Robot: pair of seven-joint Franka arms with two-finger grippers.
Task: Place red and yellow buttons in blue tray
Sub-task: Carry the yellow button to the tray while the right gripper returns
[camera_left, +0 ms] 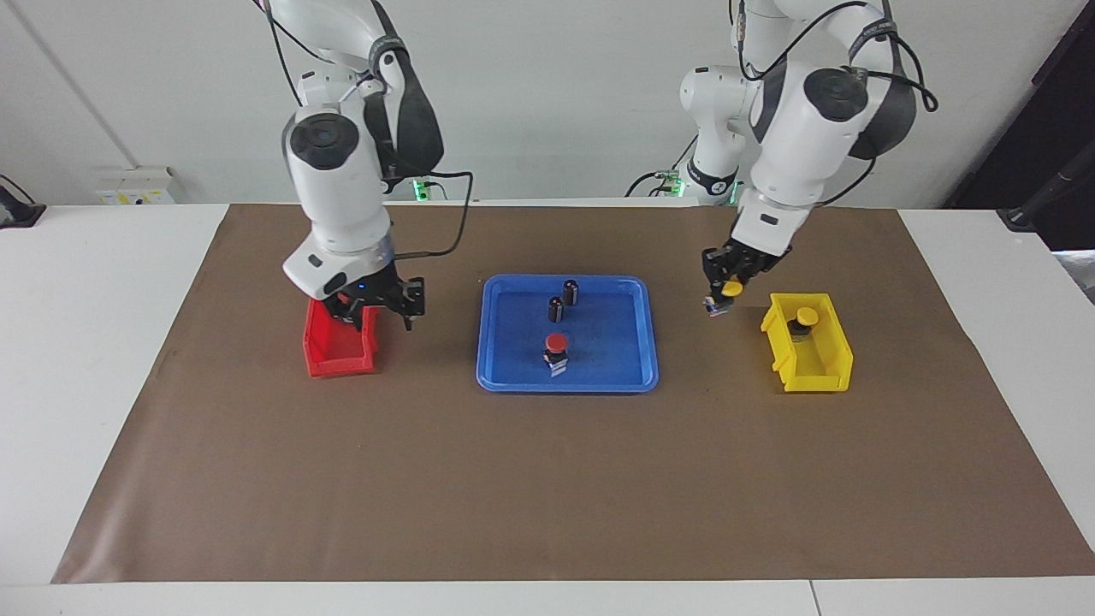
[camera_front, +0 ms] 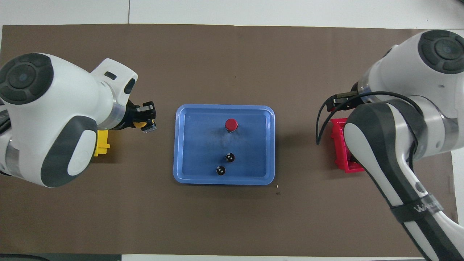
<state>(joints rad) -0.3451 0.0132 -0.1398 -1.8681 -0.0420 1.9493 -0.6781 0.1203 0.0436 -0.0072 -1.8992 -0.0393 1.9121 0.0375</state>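
The room is evenly and brightly lit from above. Soft, short shadows sit close under the blue tray, the red bin and the yellow bin on the brown mat. The white wall looks flat, without glare. Both views are sharp; nothing blurs or bends at the edges.
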